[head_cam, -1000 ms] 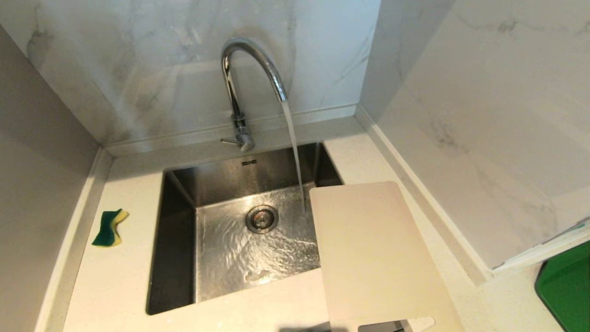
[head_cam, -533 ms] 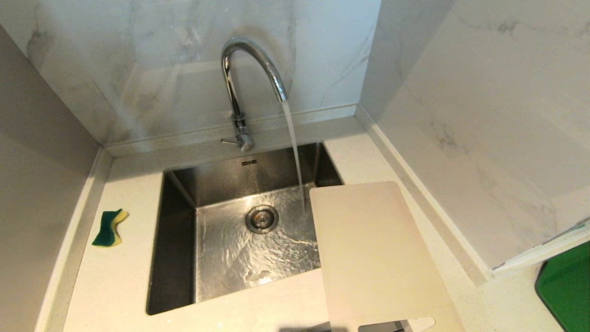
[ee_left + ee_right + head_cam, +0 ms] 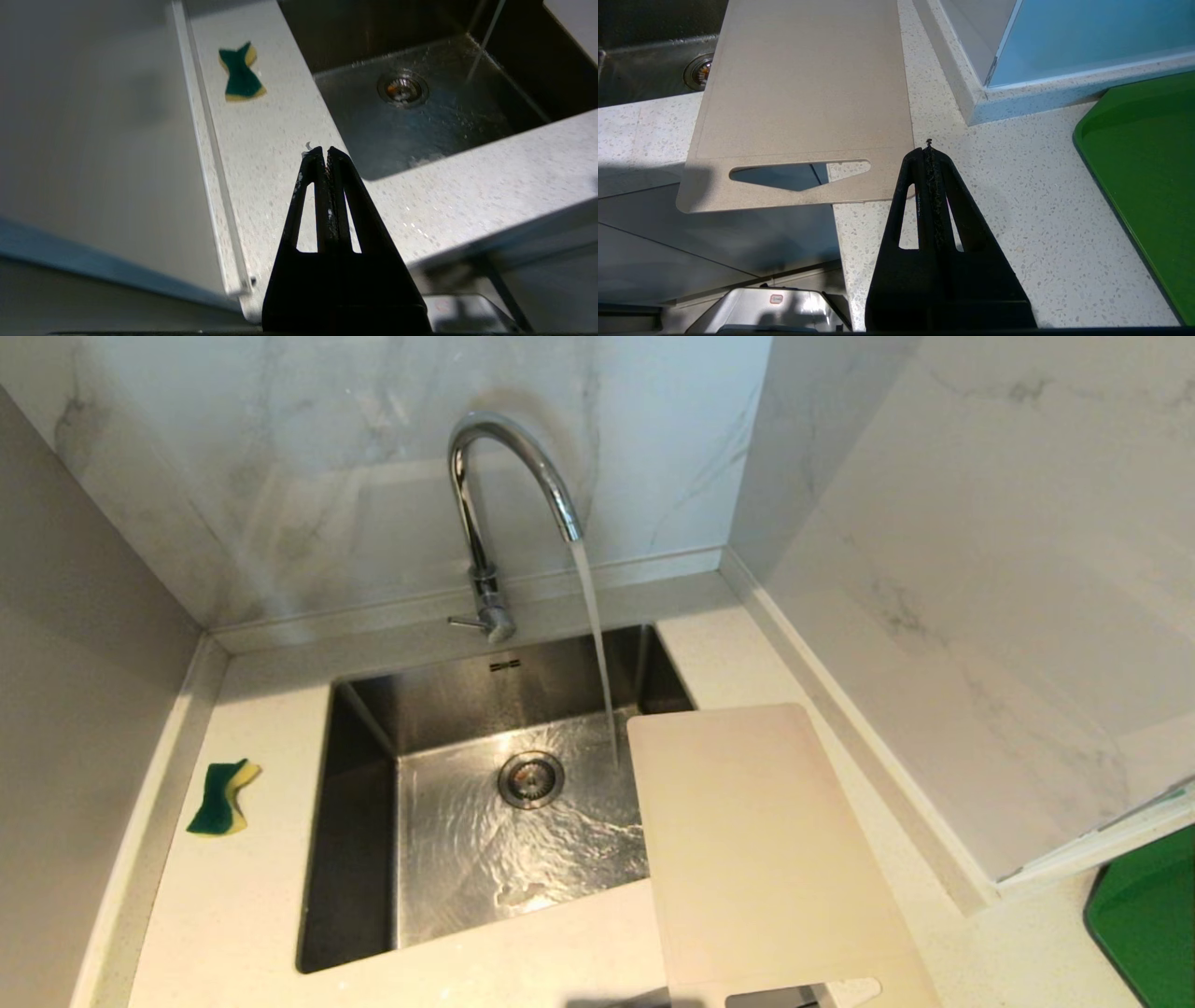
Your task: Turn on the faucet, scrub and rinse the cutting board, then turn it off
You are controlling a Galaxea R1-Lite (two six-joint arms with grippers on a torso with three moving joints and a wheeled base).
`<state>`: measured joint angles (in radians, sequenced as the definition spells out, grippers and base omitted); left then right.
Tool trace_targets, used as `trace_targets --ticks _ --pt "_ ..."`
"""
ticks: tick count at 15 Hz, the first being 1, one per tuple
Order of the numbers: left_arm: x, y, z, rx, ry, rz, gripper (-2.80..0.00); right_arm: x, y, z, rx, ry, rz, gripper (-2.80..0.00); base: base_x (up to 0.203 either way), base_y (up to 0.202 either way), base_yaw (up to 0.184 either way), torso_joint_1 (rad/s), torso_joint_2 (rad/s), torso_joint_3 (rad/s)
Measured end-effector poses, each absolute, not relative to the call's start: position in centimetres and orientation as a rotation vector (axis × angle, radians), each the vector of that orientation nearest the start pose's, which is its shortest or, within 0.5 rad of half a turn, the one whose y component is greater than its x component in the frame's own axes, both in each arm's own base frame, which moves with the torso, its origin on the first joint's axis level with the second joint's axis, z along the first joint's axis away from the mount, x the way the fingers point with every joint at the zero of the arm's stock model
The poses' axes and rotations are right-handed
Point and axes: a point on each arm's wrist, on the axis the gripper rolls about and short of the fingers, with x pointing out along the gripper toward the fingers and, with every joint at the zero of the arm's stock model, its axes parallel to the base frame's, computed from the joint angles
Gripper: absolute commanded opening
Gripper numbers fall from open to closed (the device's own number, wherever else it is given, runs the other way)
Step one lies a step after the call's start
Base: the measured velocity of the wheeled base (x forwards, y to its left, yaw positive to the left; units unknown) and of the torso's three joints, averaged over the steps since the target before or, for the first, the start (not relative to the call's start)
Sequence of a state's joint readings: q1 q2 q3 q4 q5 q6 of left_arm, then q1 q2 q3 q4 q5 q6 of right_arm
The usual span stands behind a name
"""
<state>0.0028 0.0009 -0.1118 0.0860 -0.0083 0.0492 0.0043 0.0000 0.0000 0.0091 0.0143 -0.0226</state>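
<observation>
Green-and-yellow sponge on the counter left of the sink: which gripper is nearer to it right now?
Left. The left gripper, shut, hangs above the counter's front edge on the green-and-yellow sponge's side. The right gripper, shut, is beside the off-white cutting board, across the steel sink.

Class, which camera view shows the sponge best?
The left wrist view: the green-and-yellow sponge lies whole and nearest on the counter. The head view shows it whole but farther off, left of the sink. The right wrist view misses it.
</observation>
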Motion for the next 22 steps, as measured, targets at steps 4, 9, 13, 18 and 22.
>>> trace_targets --ticks 4,9,13,18,22 --pt "-2.4 0.0 8.9 0.078 -0.117 0.005 -2.8 -2.3 0.0 7.5 -0.022 0.009 0.018 -2.8 0.0 0.0 0.0 0.0 0.0 0.0" --pt "-2.3 0.0 7.6 -0.006 -0.004 0.002 -2.8 -2.3 0.0 7.5 -0.016 0.009 0.013 -2.8 0.0 0.0 0.0 0.0 0.0 0.0" --pt "-2.3 0.0 7.6 -0.009 -0.006 0.003 -2.8 -2.3 0.0 7.5 -0.007 0.008 0.013 -2.8 0.0 0.0 0.0 0.0 0.0 0.0" --pt "-2.3 0.0 7.6 -0.007 -0.007 0.003 -2.8 -2.3 0.0 7.5 -0.008 0.007 0.012 -2.8 0.0 0.0 0.0 0.0 0.0 0.0" --pt "-2.3 0.0 7.6 -0.007 -0.007 0.003 -2.8 -2.3 0.0 7.5 -0.008 0.007 0.011 -2.8 0.0 0.0 0.0 0.0 0.0 0.0"
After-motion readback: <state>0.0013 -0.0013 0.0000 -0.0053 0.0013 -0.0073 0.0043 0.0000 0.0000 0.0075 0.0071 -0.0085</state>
